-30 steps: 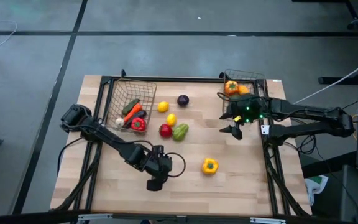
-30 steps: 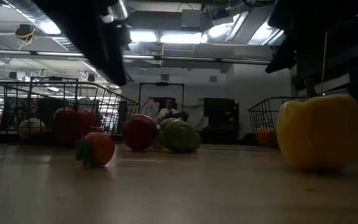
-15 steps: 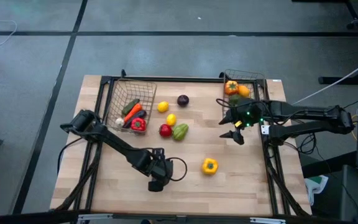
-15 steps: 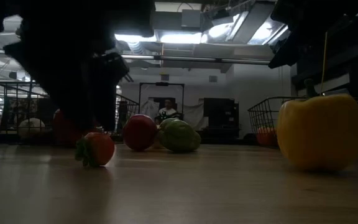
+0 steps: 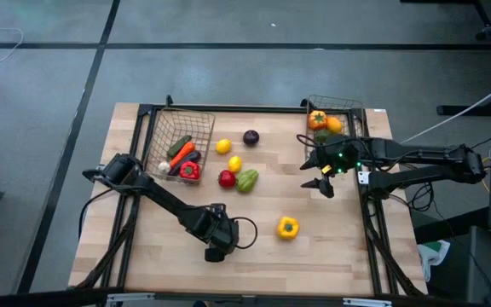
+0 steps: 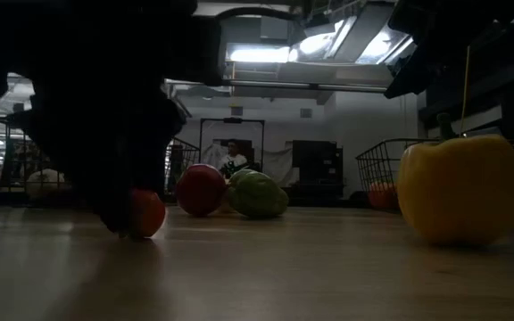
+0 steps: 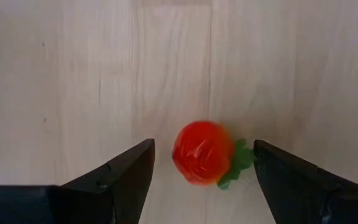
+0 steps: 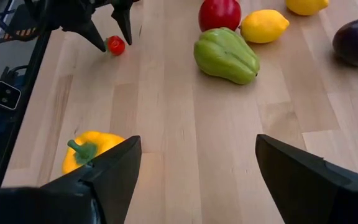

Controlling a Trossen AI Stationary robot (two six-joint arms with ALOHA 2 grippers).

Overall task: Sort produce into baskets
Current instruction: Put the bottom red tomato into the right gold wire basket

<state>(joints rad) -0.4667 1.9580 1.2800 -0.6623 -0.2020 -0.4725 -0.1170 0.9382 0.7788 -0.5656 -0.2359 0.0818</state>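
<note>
A tiny red tomato with a green leaf lies on the table near its front edge. My left gripper is open and low over it, one finger on each side, apart from it. In the high view my left gripper hides the tomato. In the low view the tomato shows beside the dark fingers. My right gripper is open and empty beside the right wire basket. The left wire basket holds a carrot, a cucumber and a red pepper.
A yellow pepper lies right of my left gripper. Two lemons, a red piece, a green piece and a purple eggplant lie loose mid-table. An orange pepper sits in the right basket.
My left gripper has come down over the tiny tomato, its open fingers now standing on either side of it near the tabletop. The tomato has stayed where it was.
</note>
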